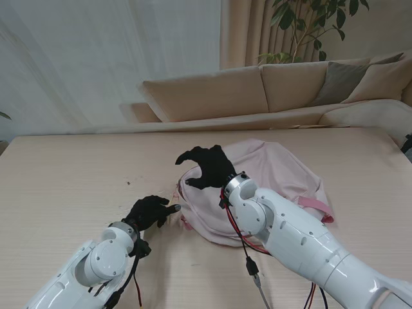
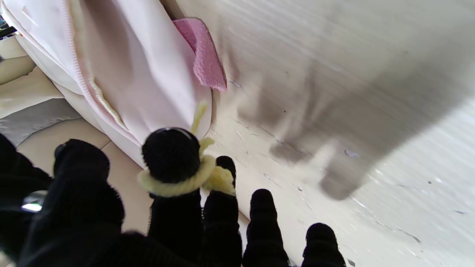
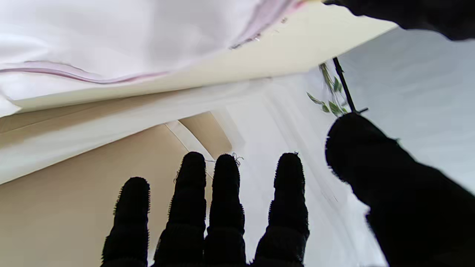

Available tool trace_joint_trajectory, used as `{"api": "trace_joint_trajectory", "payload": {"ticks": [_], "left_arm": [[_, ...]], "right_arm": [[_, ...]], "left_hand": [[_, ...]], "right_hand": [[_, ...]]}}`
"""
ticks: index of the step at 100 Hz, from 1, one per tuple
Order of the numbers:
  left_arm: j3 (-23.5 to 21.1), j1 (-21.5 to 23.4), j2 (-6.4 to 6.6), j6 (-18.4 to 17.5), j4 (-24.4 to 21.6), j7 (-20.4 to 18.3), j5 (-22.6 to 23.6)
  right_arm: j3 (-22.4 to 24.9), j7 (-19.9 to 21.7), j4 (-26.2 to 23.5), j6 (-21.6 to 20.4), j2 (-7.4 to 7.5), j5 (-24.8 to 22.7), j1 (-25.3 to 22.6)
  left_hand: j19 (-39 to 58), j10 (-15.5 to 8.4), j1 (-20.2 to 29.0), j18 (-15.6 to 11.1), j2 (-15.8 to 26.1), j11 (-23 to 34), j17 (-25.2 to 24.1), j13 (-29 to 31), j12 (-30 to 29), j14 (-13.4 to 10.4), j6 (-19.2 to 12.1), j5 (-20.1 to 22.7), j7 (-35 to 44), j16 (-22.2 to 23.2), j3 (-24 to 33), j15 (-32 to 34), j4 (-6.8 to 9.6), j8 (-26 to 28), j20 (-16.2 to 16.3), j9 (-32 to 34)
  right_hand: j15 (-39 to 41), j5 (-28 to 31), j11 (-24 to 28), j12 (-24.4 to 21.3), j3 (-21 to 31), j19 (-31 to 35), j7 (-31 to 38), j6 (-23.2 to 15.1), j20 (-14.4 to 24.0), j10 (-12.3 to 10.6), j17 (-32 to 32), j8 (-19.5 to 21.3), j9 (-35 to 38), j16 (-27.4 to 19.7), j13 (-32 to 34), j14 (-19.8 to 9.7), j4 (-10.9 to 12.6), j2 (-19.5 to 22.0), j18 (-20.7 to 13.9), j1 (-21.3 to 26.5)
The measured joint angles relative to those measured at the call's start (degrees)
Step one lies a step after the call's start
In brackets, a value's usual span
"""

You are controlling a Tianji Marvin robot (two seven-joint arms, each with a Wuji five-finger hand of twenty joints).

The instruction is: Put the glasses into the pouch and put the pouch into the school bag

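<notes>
Pink school bag (image 1: 270, 187) on desk (image 1: 64, 174), left robot hand (image 1: 149, 211) hooking yellow zipper cord (image 2: 178, 185) seen best by wrist, right robot hand (image 1: 207, 166) spread, empty.

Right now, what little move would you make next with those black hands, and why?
Probably pull the yellow cord gently toward me. It is looped round a finger of the left hand and seems tied to the zipper of the pink bag. The right hand hovers open over the bag. I see no glasses or pouch.
</notes>
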Motion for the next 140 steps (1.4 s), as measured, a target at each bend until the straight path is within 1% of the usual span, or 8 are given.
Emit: {"api": "trace_joint_trajectory", "payload": {"ticks": [12,25,69,89,110,125,133,140], "left_arm": [[0.0,0.0,-0.03,-0.4,0.0,0.0,0.2],[-0.1,0.0,-0.07,-0.4,-0.1,0.0,0.2],[0.0,-0.2,-0.1,-0.7,-0.3,-0.2,-0.6],[-0.1,-0.2,-0.11,-0.8,-0.2,-0.5,-1.2],[-0.1,-0.2,-0.11,-0.8,-0.2,-0.8,-1.7],[0.4,-0.8,-0.11,-1.1,0.3,-0.9,-2.3],[0.8,-1.4,-0.1,-1.3,0.8,-1.2,-2.4],[1.2,-2.2,-0.1,-1.6,1.4,-1.7,-2.7]], "right_arm": [[-4.8,2.1,5.7,3.1,-1.18,1.5,4.5],[-7.9,4.6,9.8,2.0,-2.09,2.8,7.6],[-16.3,10.0,14.8,1.5,-4.18,4.3,13.3],[-18.6,11.7,16.7,3.8,-5.73,4.6,14.6],[-20.8,9.5,22.4,3.1,-8.52,4.6,15.9],[-21.0,4.7,26.8,1.5,-10.69,5.0,16.0],[-21.0,1.8,28.5,1.1,-11.49,4.7,15.9],[-21.0,1.0,28.6,1.4,-11.5,3.4,15.9]], "left_hand": [[0.0,0.0,0.0,0.0,0.0,0.0,0.0,0.0,0.0,0.0,0.0,0.0,0.0,0.0,0.0,0.0,0.0,0.0,0.0,0.0],[0.0,0.0,0.0,0.0,0.6,0.0,0.0,0.0,0.0,0.0,0.0,0.0,0.0,0.0,0.0,0.0,0.0,0.0,0.4,0.0],[0.0,0.0,0.0,0.0,0.6,0.0,0.0,0.0,0.0,0.0,0.0,0.0,0.0,0.0,0.0,0.5,0.0,0.6,0.5,0.0],[0.0,0.0,0.0,0.0,0.6,0.0,0.0,0.0,0.0,0.0,0.0,0.0,0.0,0.0,0.0,0.5,0.0,0.6,0.5,0.0],[0.0,0.0,0.0,0.0,0.6,0.0,0.0,0.0,0.0,0.0,0.0,0.0,0.0,0.0,0.0,0.5,0.0,0.7,0.6,0.0],[0.0,0.0,0.0,0.1,0.6,0.0,0.0,0.0,0.0,0.0,0.0,0.0,0.0,0.0,0.0,0.5,0.01,1.1,0.6,0.0],[0.0,0.0,0.0,0.1,0.6,0.0,0.0,0.0,0.0,0.0,0.0,0.0,0.0,0.0,0.0,0.5,0.01,1.1,0.6,0.0],[0.0,0.0,0.0,0.1,0.6,0.0,0.0,0.0,0.0,0.0,0.0,0.0,0.0,0.0,0.0,0.5,0.01,1.1,0.6,0.0]], "right_hand": [[-1.6,0.0,-1.8,-0.9,0.0,-1.8,-0.7,-1.5,0.0,-0.1,0.0,0.0,-1.5,-0.7,-0.6,-0.2,0.0,0.4,0.0,1.1],[-5.2,-2.5,-4.4,-1.9,3.3,-5.9,-3.3,-3.6,-0.8,-3.3,-0.1,-1.4,-5.0,-2.4,-3.5,-2.0,0.1,-1.1,-0.1,4.2],[-9.6,-7.8,-13.2,-5.6,8.3,-10.9,-7.2,-3.8,-3.0,-6.5,-0.6,-5.8,-7.7,-4.5,-7.6,-4.7,0.0,-8.5,-1.4,12.6],[-9.7,0.6,-11.3,-5.6,8.2,-11.8,-5.3,-5.0,-3.0,-6.6,-0.7,-5.5,-7.7,-4.7,-7.6,-5.8,0.0,-6.3,-1.8,12.2],[-7.6,13.1,-4.5,-3.2,8.2,-11.6,2.4,-7.4,-2.1,-6.6,-0.7,5.3,-7.6,-4.4,-7.5,-6.9,0.0,-8.3,-2.1,12.1],[-3.8,25.0,-3.8,-2.4,8.2,-4.4,13.3,-8.5,-1.8,-7.0,-0.6,8.0,11.6,-2.2,-0.9,-7.0,-7.9,-12.9,-2.1,15.9],[1.2,29.5,-5.8,-3.3,8.2,3.3,17.0,-8.5,-1.3,-3.4,1.1,10.3,32.6,0.0,11.5,-5.5,-8.2,-14.6,-1.8,16.8],[6.1,30.1,-2.5,-3.6,8.2,7.2,17.5,-7.3,-0.8,-1.0,5.2,11.1,41.9,1.3,21.2,-1.5,-8.3,-15.2,-0.4,16.8]]}}
